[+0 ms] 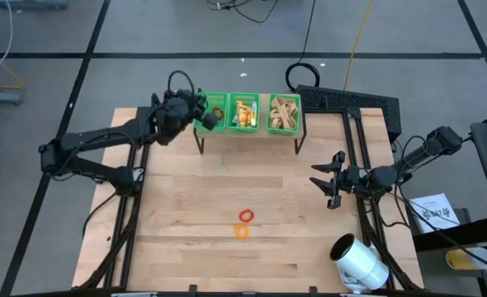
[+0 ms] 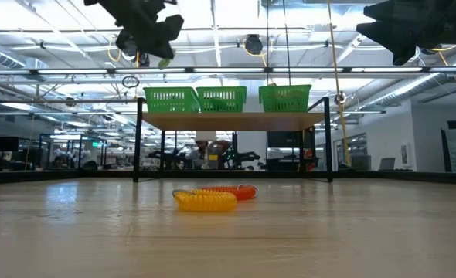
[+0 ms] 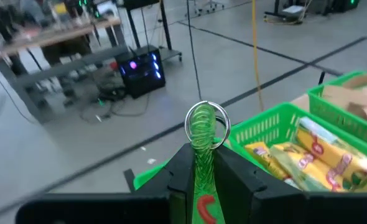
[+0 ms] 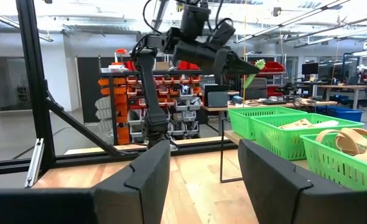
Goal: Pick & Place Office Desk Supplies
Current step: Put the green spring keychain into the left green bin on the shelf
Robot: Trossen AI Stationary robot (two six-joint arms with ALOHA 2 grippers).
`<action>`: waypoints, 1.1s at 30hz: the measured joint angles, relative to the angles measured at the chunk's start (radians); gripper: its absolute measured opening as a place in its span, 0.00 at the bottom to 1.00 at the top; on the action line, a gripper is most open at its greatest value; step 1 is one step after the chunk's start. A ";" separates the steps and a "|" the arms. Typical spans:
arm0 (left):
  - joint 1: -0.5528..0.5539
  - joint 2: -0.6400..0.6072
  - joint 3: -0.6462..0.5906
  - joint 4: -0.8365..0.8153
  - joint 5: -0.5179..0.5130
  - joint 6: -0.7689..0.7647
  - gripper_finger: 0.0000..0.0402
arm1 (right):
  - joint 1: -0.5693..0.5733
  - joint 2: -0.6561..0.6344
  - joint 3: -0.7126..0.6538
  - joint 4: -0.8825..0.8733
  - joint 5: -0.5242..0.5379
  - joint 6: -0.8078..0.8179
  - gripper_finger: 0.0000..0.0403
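Your left claw (image 3: 202, 180) is closed on the green ring (image 3: 206, 126); center it above the leftmost green basket (image 1: 215, 111), then open slowly.

Desk (image 1: 186, 206): pale wood planks, wider than deep, with dark frame rails along its left and right edges.
Orange ring (image 1: 242, 232): flat on the desk, near the middle, toward the front.
Red ring (image 1: 245, 216): flat on the desk, just behind the orange ring, touching or nearly so.
White cylinder (image 1: 359, 261): on its side at the desk's front right corner.
Shelf (image 1: 248, 132): small raised stand on thin dark legs at the desk's back edge.
Green baskets (image 1: 244, 113): three in a row on the shelf.
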 joint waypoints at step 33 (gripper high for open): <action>0.114 0.153 0.000 0.030 0.131 -0.218 0.27 | 0.000 0.000 0.000 0.000 0.000 -0.001 0.45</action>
